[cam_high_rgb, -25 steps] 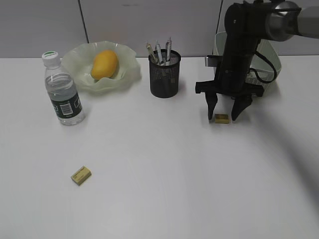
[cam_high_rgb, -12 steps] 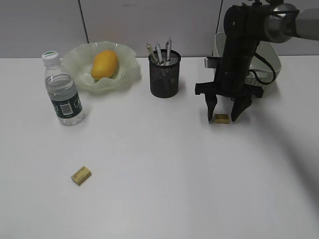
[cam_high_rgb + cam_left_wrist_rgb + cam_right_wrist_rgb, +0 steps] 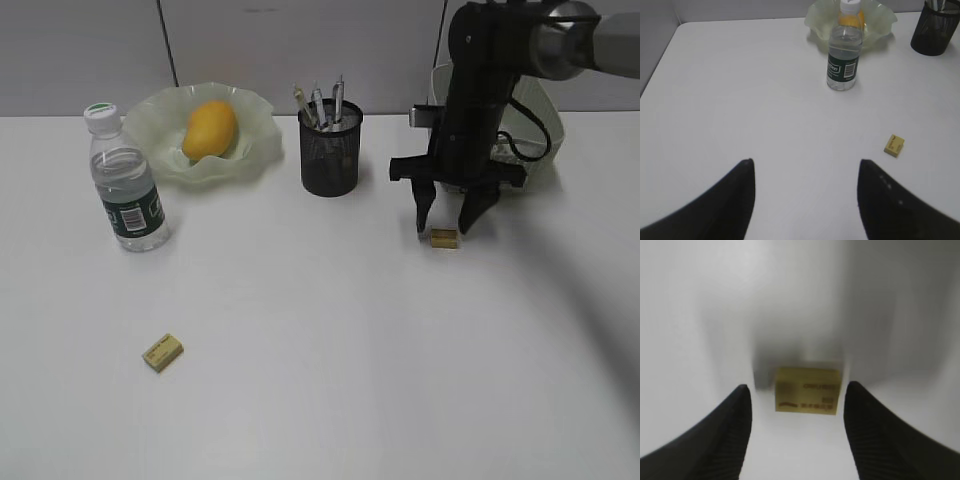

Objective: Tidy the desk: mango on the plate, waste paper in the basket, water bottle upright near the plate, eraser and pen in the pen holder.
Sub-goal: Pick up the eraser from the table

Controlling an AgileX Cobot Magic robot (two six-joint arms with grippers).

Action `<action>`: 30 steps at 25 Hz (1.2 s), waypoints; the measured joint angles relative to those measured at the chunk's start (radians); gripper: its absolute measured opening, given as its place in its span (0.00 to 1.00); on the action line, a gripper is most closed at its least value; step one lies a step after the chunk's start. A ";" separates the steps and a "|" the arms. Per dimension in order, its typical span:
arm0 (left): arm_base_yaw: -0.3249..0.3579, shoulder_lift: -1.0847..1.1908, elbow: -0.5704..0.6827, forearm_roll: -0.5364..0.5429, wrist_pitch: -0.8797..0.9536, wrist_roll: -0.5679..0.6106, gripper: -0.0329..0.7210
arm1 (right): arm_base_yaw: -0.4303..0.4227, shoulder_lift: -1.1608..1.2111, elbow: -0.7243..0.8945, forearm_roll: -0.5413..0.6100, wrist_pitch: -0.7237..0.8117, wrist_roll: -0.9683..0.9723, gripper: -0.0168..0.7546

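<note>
Right of the pen holder (image 3: 331,150), the right hand (image 3: 445,221) hangs spread wide just above an eraser (image 3: 444,238) lying on the bench (image 3: 350,350), gripping nothing. Another eraser (image 3: 162,352) lies near left; the left hand (image 3: 805,200) gapes empty.

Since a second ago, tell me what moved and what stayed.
The right claw has stayed just above the desk and its fingers have drawn a little closer together; the eraser beneath it lies loose on the desk, not gripped. Bottle, mango, pen holder and the other eraser stayed put.
</note>
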 joint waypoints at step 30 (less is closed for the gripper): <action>0.000 0.000 0.000 0.008 0.000 0.000 0.69 | 0.081 -0.001 -0.026 -0.135 0.003 -0.030 0.62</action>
